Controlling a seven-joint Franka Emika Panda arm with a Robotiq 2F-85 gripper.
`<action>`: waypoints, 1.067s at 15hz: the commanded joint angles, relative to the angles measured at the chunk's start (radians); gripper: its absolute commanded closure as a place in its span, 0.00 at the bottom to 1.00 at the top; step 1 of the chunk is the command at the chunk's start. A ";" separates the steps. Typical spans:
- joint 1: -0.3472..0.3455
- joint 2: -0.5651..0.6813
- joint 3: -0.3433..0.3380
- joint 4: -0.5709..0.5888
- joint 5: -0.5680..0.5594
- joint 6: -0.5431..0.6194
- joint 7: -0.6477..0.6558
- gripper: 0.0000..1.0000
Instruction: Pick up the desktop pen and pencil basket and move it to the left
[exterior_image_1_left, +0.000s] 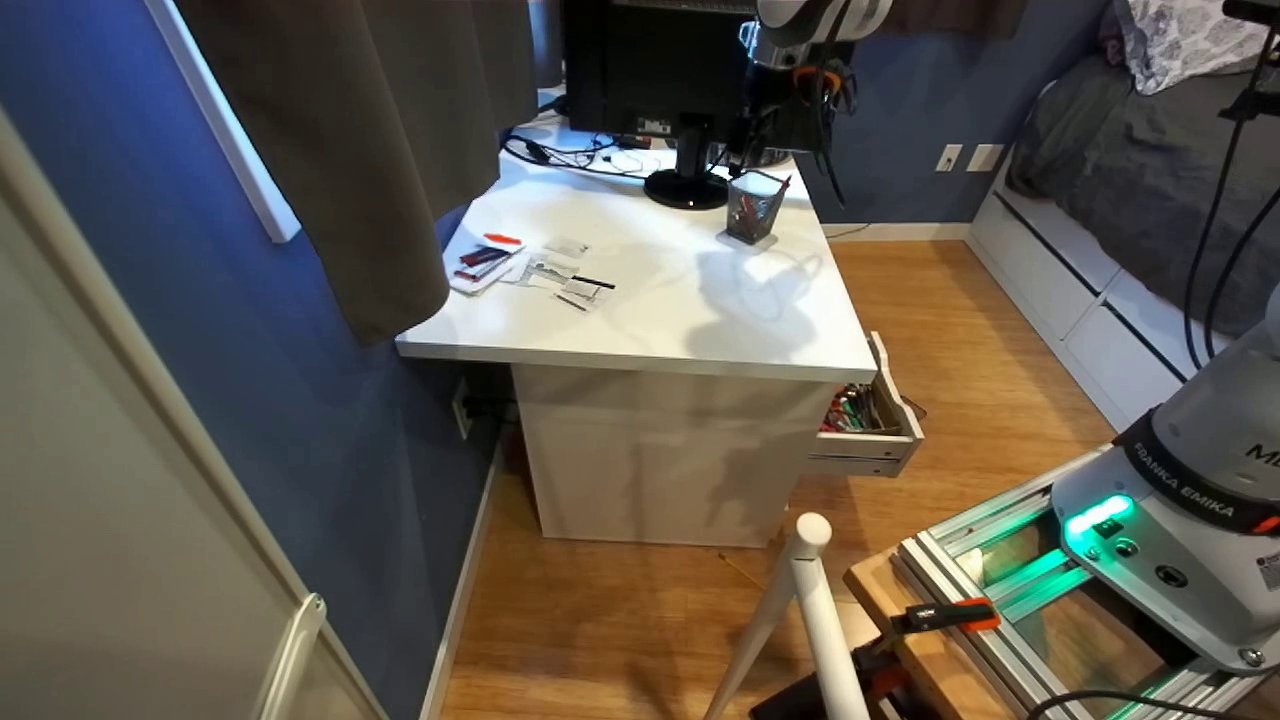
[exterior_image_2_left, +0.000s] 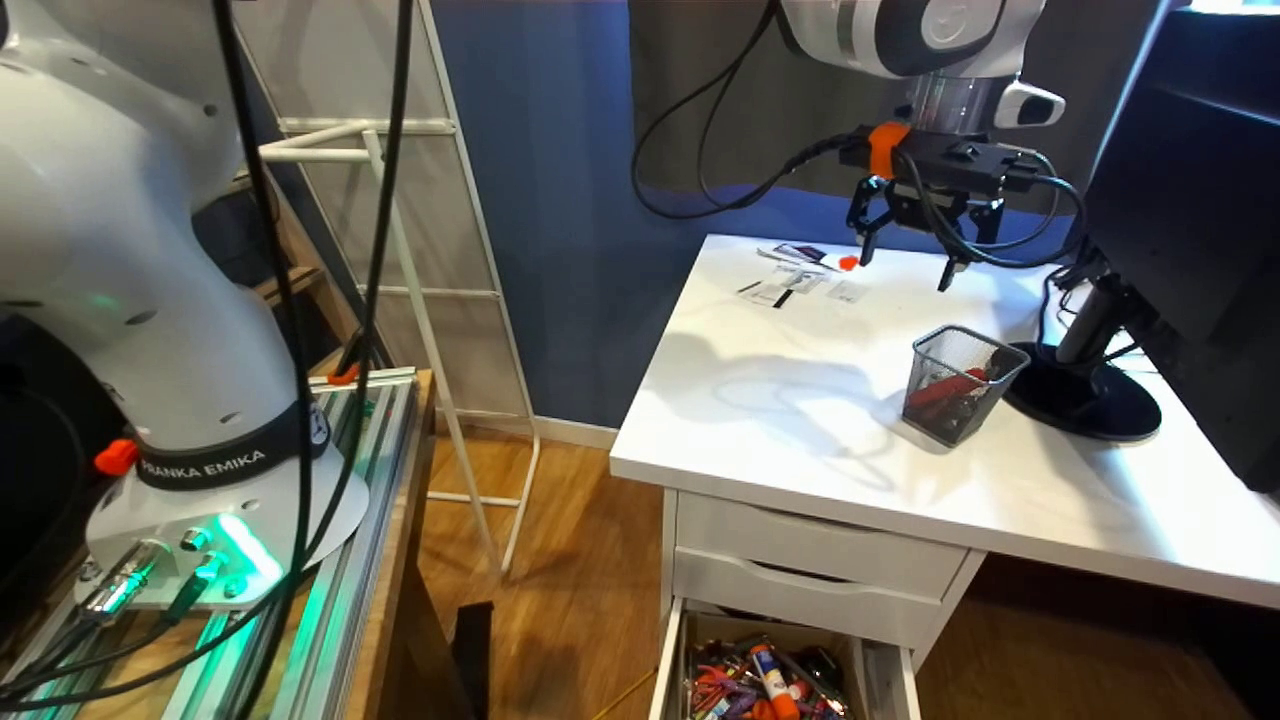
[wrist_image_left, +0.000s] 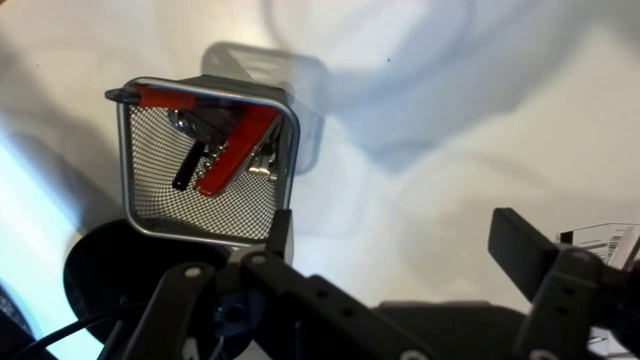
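Observation:
The pen and pencil basket is a dark grey wire-mesh cup with a square rim. It stands upright on the white desk beside the monitor base, and shows in both exterior views (exterior_image_1_left: 752, 214) (exterior_image_2_left: 955, 395) and at the left of the wrist view (wrist_image_left: 155, 160). It holds a red-and-black pen (wrist_image_left: 165, 98), a red tool (wrist_image_left: 235, 155) and other small items. My gripper (exterior_image_2_left: 908, 262) is open and empty above the desk, higher than the basket. In the wrist view the fingers (wrist_image_left: 392, 225) are wide apart; the left fingertip overlaps the basket's near-right corner, and the basket is not between them.
The round black monitor base (exterior_image_2_left: 1085, 400) stands close beside the basket, with the monitor (exterior_image_1_left: 650, 70) above it. Papers and cards (exterior_image_1_left: 545, 270) lie near the curtain (exterior_image_1_left: 390, 150). Cables (exterior_image_1_left: 560, 155) lie behind. A filled drawer (exterior_image_2_left: 770, 680) is open below the desk (exterior_image_1_left: 640, 320).

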 joint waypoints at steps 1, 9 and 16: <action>-0.002 0.044 0.013 0.044 0.038 -0.028 0.037 0.00; 0.008 0.090 -0.034 0.059 -0.018 -0.004 0.104 0.00; 0.008 0.166 -0.043 0.147 -0.030 -0.011 0.095 0.31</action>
